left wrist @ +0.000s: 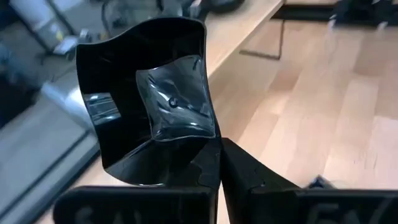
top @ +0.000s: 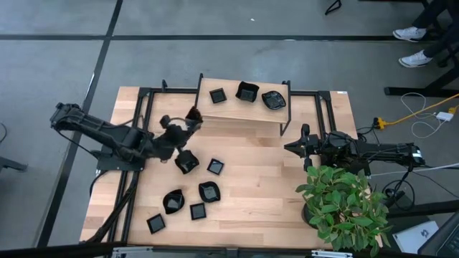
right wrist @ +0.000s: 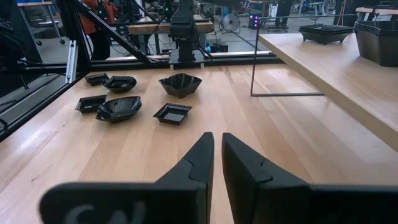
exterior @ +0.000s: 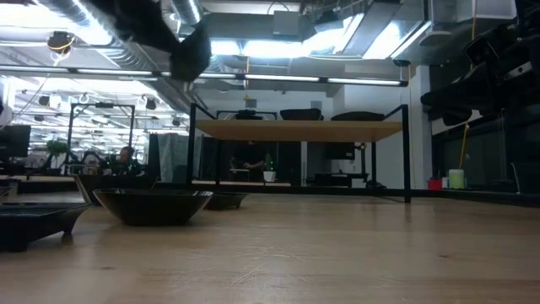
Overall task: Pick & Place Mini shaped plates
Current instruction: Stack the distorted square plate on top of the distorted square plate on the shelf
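Two arms from above: the left tool (top: 188, 123) reaches in near the raised shelf (top: 244, 113), pinching a mini plate (top: 193, 113); six more plates (top: 209, 190) sit on the tabletop (top: 258, 179), three on the shelf. Left wrist: fingers clamped on that wavy plate's (left wrist: 149, 99) rim. Right wrist: right tool (right wrist: 216, 146) nearly closed, empty, hovering low.

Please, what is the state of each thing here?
left gripper: shut on the wavy-edged mini plate
wavy-edged mini plate: held, tilted, off the table
right gripper: shut, empty
plates on the table: lying upright, untouched
plates on the shelf: placed, upright
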You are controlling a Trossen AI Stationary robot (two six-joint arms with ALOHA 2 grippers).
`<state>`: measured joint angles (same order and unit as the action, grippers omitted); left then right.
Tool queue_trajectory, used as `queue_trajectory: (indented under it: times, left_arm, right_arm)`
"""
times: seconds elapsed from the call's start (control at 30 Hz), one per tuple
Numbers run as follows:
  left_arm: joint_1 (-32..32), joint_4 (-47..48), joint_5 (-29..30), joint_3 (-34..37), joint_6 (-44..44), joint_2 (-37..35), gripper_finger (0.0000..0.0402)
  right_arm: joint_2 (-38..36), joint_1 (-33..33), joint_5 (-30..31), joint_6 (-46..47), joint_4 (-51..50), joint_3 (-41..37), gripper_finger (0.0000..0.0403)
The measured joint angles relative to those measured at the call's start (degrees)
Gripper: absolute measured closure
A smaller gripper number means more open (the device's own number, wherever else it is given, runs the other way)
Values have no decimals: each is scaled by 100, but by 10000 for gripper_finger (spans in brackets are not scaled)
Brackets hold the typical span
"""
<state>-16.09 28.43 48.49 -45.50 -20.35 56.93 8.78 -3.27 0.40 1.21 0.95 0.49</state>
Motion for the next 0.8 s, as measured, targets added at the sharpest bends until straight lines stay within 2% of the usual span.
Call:
queue_trajectory:
  times: [0.17, 0.4, 0.63, 0.8]
  left_arm:
    - [652, -1117, -780, 0, 1379, 0, 399]
    - [1685, -2227, -2198, -4, 2747, 52, 399]
    - [2639, -3202, -3639, -16, 3306, 403, 399]
    - [3231, -3255, -4469, -392, 3411, 913, 399]
  right_arm:
    - [0, 0, 1, 0, 0, 0, 369]
    - [1, 1, 1, 0, 0, 0, 369]
    - [2, 1, 2, 0, 0, -2, 369]
    - [2, 1, 1, 0, 0, 0, 369]
